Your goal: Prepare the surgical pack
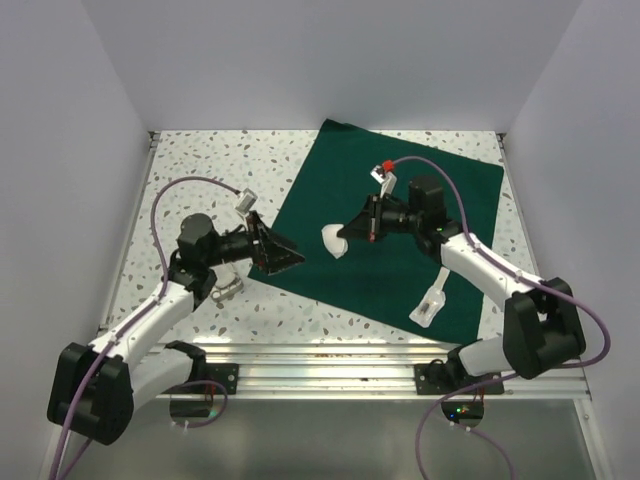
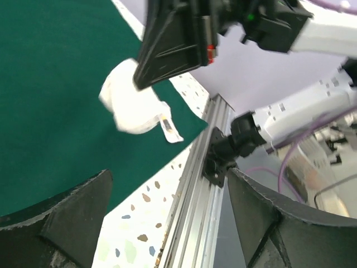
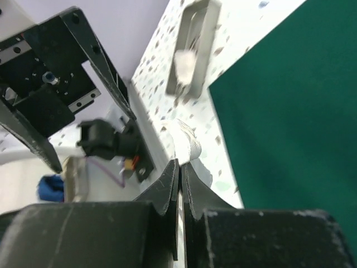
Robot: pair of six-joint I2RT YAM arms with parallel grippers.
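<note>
One gauze pad (image 1: 333, 243) clamped in right gripper (image 1: 348, 236) above green drape (image 1: 440, 190); left gripper (image 1: 285, 252), jaws wide apart, sits just leftward.

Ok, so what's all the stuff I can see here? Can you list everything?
table: one, white with speckles, under everything.
cloth: one, dark green, spread flat on the table.
pad: one, white, pinched in the right gripper above the cloth.
packet: one, whitish, lying on the cloth's near right part.
tray: one, grey, on the table left of the cloth.
rail: one, silver, along the table's near edge.
arms: two, white and black, bolted to the rail.
left gripper: one, black, open and empty, facing the pad.
right gripper: one, black, shut on the pad.
</note>
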